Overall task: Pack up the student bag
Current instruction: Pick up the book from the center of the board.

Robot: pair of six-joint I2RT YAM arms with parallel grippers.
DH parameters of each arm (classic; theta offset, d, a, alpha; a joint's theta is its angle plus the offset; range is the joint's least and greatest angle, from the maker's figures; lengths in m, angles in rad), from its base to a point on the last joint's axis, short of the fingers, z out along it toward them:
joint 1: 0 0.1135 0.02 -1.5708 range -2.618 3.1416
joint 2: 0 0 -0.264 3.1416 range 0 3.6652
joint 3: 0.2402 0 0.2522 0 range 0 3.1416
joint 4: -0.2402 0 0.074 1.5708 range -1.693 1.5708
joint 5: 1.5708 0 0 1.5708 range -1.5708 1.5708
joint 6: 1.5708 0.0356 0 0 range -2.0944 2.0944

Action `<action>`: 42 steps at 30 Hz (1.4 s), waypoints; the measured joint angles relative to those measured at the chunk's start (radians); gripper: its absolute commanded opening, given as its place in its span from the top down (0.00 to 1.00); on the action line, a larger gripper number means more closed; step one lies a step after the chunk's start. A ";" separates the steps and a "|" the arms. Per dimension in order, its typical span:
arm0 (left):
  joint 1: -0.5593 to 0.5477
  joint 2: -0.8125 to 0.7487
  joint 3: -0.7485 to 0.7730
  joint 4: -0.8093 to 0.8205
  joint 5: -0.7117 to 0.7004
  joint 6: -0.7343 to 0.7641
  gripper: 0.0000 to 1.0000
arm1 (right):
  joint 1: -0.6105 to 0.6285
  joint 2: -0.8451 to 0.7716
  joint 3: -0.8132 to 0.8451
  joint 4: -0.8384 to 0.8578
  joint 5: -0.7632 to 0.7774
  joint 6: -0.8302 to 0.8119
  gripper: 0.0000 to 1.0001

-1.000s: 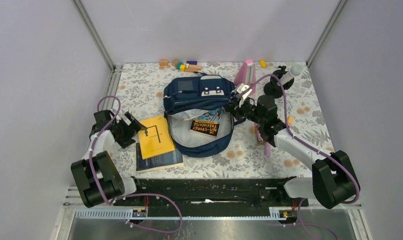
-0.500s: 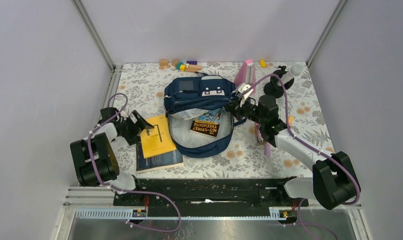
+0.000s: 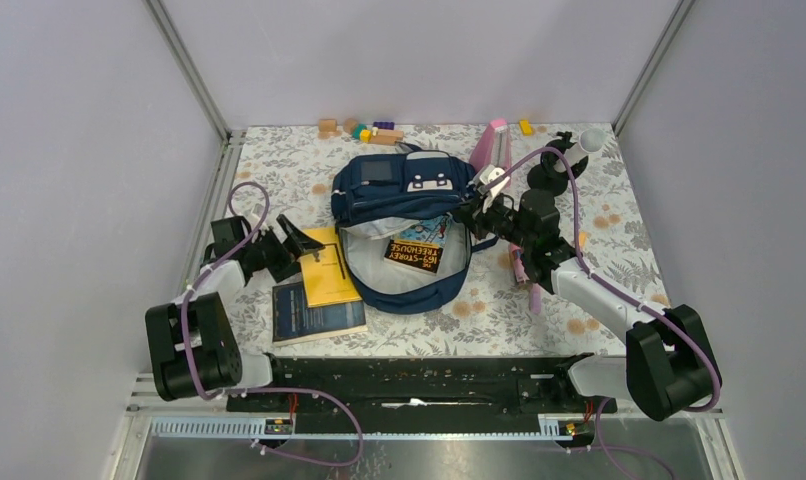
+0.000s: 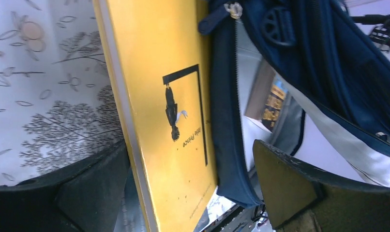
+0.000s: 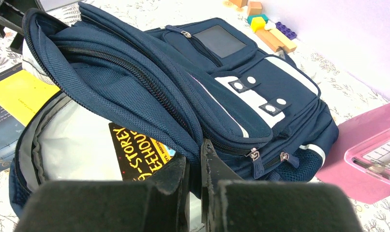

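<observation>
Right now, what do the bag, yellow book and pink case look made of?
Student bag: woven synthetic fabric, probably nylon or polyester, matte; visible weave, soft folds, smooth grey lining. Yellow book: paper, card cover, slight sheen; thin flat edge. Pink case: likely hard plastic, glossy, partly translucent lid.

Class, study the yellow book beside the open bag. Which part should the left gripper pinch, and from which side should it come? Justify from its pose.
Pinch the yellow book across its left edge, coming from the left, away from the student bag. That edge is free, pages showing, while the opposite edge lies against the bag's rim. The open left gripper sits on that side.
</observation>
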 measured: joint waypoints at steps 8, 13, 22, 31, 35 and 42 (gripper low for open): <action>-0.027 -0.065 -0.026 0.049 0.037 -0.053 0.08 | 0.000 0.000 0.000 0.000 -0.007 0.006 1.00; -0.054 -0.072 -0.054 0.116 0.035 -0.100 0.12 | 0.000 0.000 0.000 0.000 -0.007 0.008 1.00; -0.089 -0.096 -0.115 0.239 -0.003 -0.198 0.40 | 0.000 0.000 0.000 0.000 -0.007 0.011 1.00; -0.185 -0.057 -0.148 0.379 -0.050 -0.286 0.47 | -0.008 0.000 0.000 0.001 -0.005 0.010 1.00; -0.222 -0.023 -0.165 0.434 -0.071 -0.323 0.68 | -0.008 0.000 0.000 0.001 -0.003 0.010 1.00; -0.252 0.011 -0.171 0.486 -0.076 -0.377 1.00 | -0.012 0.000 0.000 0.008 0.002 0.010 1.00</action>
